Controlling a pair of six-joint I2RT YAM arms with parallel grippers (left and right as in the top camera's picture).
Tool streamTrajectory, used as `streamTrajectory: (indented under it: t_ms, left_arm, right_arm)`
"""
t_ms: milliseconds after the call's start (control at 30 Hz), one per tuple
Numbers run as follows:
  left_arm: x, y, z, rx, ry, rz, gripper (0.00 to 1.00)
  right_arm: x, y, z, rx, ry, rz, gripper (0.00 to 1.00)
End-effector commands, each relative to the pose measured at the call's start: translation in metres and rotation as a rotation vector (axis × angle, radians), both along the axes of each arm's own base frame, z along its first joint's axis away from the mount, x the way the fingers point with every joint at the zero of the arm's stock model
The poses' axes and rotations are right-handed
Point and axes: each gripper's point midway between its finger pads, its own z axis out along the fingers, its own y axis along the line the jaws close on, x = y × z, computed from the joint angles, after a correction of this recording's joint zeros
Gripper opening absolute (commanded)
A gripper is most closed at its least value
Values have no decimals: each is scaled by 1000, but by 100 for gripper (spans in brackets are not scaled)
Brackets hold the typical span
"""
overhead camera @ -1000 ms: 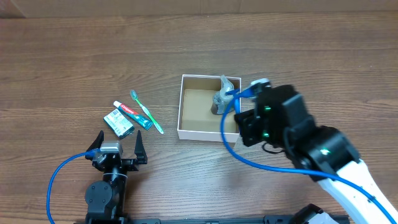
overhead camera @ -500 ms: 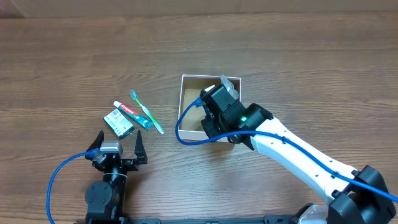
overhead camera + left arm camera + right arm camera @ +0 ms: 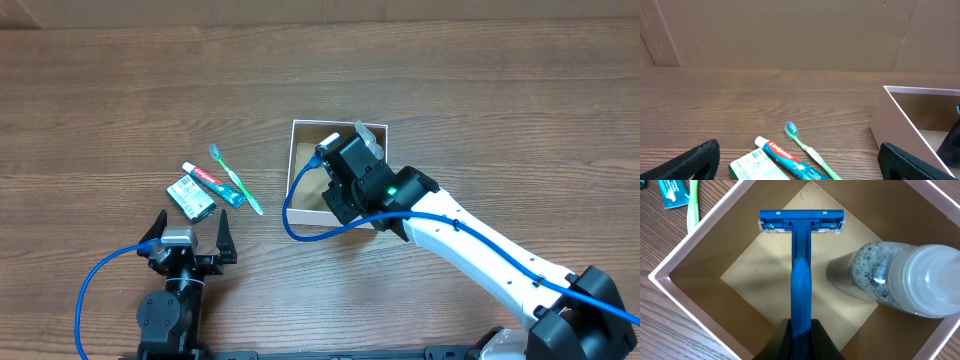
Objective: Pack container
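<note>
The container (image 3: pixel 298 150) is a square white-walled box, brown inside, at the table's middle; it also shows in the right wrist view (image 3: pixel 695 250) and the left wrist view (image 3: pixel 900 120). My right gripper (image 3: pixel 801 337) is shut on a blue razor (image 3: pixel 801 255) and holds it over the box's inside, head pointing away. A clear bottle (image 3: pixel 895 285) with a white cap stands in the box beside the razor. My left gripper (image 3: pixel 797 162) is open and empty near the front edge, in front of a toothpaste tube (image 3: pixel 790 161), a green toothbrush (image 3: pixel 807 150) and a small green packet (image 3: pixel 757 167).
The toothpaste (image 3: pixel 213 184), toothbrush (image 3: pixel 236 179) and green packet (image 3: pixel 190 196) lie together on the wood left of the box. A blue cable (image 3: pixel 300 215) loops from the right arm in front of the box. A cardboard wall (image 3: pixel 790 35) stands at the table's far side.
One second ago the right arm was to the right of the box; it has swung left over the box with the razor. In the last half second it barely moved. The left arm is still.
</note>
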Motion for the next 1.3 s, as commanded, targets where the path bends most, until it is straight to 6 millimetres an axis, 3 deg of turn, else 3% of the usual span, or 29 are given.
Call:
streamTrajectory:
  t_ms: [0, 33, 67, 100, 200, 233, 267, 400, 533, 567, 667, 767, 833, 1067, 1233, 1267]
  left_arm:
    - [0, 0, 1, 18, -8, -3, 100]
    - [0, 0, 1, 18, -8, -3, 100]
    - [0, 0, 1, 18, -8, -3, 100]
    - [0, 0, 1, 18, -8, -3, 100]
    - [0, 0, 1, 18, -8, -3, 100]
    - [0, 0, 1, 18, -8, -3, 100]
    - [0, 0, 1, 18, -8, -3, 100]
    - [0, 0, 1, 18, -8, -3, 100]
    - [0, 0, 1, 18, -8, -3, 100]
    - [0, 0, 1, 18, -8, -3, 100]
    - [0, 0, 1, 18, -8, -3, 100]
    - [0, 0, 1, 18, -8, -3, 100]
    - [0, 0, 1, 18, -8, -3, 100]
    - [0, 0, 1, 18, -8, -3, 100]
    - [0, 0, 1, 18, -8, -3, 100]
    - [0, 0, 1, 18, -8, -3, 100]
  right_arm:
    - [6, 2, 11, -3, -40, 15, 19]
    - [6, 2, 11, -4, -39, 16, 30]
    - [6, 2, 11, -5, -38, 16, 59]
    - [5, 1, 10, -8, -34, 16, 69]
    - [2, -1, 10, -11, -25, 8, 80]
    - [2, -2, 14, -1, -26, -3, 86]
    - [1, -2, 19, 17, -31, -22, 100]
    - [0, -9, 60, 107, -104, -98, 100]
    - [-15, -27, 110, 201, -183, -154, 100]
    - [-17, -38, 119, 206, -206, -202, 100]
    - [-25, -100, 145, 140, -323, -449, 100]
    - [-28, -148, 160, 98, -410, -650, 100]
    - [-27, -164, 163, 96, -419, -701, 100]
    - [-15, -251, 150, 119, -335, -1005, 100]
    - [-21, -308, 144, 181, -283, -1205, 100]
    - [-23, -312, 142, 186, -274, -1219, 100]
